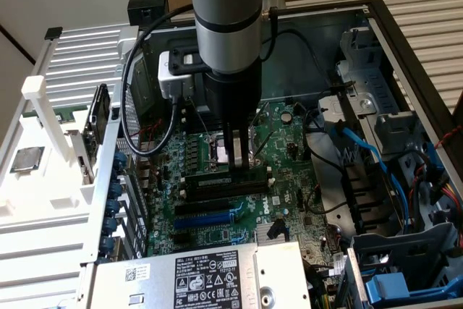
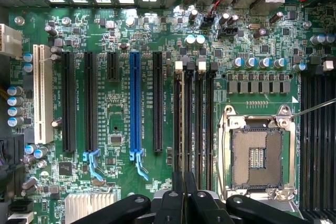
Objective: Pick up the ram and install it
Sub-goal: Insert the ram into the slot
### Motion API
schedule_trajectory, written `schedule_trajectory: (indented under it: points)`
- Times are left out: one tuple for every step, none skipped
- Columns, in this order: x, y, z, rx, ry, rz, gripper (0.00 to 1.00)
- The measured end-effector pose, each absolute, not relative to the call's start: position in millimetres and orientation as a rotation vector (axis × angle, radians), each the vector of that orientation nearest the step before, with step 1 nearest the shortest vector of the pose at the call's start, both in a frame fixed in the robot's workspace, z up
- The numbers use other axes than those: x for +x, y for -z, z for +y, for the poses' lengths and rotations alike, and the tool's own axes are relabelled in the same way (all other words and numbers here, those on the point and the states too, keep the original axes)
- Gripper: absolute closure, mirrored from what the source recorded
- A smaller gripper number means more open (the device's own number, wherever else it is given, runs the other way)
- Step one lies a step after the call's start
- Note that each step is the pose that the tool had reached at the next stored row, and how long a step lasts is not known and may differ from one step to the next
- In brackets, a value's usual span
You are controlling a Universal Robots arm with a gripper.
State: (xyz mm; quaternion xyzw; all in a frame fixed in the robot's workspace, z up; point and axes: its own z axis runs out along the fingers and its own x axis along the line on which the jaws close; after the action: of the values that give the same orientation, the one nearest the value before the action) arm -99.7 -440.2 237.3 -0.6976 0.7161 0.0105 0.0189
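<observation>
- The fingers [image 2: 177,195] of the gripper [image 2: 184,183] were drawn together with barely a sliver of gap between them, and they gripped the ram.
- In the exterior view the gripper [image 1: 237,166] pointed straight down into the open computer case [image 1: 405,56], its tips low over the green motherboard [image 1: 289,179].
- Under the tips ran the black memory slots [image 2: 193,124], four side by side, two of them with white end latches. Whether the tips touched them could not be told.
- Just beside those slots lay the processor socket [image 2: 257,153], a metal frame around a bare field of contacts.
- On the far side of the memory slots from the socket came a long black slot, then the blue expansion slot [image 2: 135,103], more black slots and last a white slot [image 2: 42,93].
- The grey arm [image 1: 224,19] rose out of the case, with a black cable [image 1: 134,128] looping down from its wrist.
- At the near edge of the case sat the power supply [image 1: 210,276], its black label facing up. Blue cables [image 1: 362,150] ran through the bays on the exterior view's right.
- The ram [image 1: 72,114] was inside the case, at the memory slots under the gripper's tips. Outside the case on the exterior view's left, a thin green strip showed in the white holder [image 1: 43,179], partly hidden behind a white post.
- Between the green strip and the case wall a dark card [image 1: 98,122] stood upright.
- The square silver processor chip [image 1: 27,158] rested flat on the same holder, nearer the camera than the green strip.
</observation>
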Motion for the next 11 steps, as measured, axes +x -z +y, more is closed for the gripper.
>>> schedule_trajectory:
  points:
    - [-99.7,-238.5,-440.3,-2.166,-0.033,2.223,0.88]
    - [-99.7,-238.6,-440.8,-2.166,-0.033,2.223,0.88]
    - [-99.7,-238.6,-440.8,-2.166,-0.033,2.223,0.88]
    - [-99.7,-238.6,-440.8,-2.166,-0.033,2.223,0.88]
    - [-99.7,-238.7,-441.5,-2.166,-0.033,2.223,0.88]
    - [-99.7,-238.7,-442.3,-2.166,-0.033,2.223,0.88]
    - [-99.7,-238.6,-442.8,-2.166,-0.033,2.223,0.88]
    - [-99.7,-238.7,-442.8,-2.166,-0.033,2.223,0.88]
    - [-99.7,-238.7,-442.8,-2.166,-0.033,2.223,0.88]
    - [-99.7,-238.7,-442.7,-2.166,-0.033,2.223,0.88]
    - [-99.7,-238.7,-442.7,-2.166,-0.033,2.223,0.88]
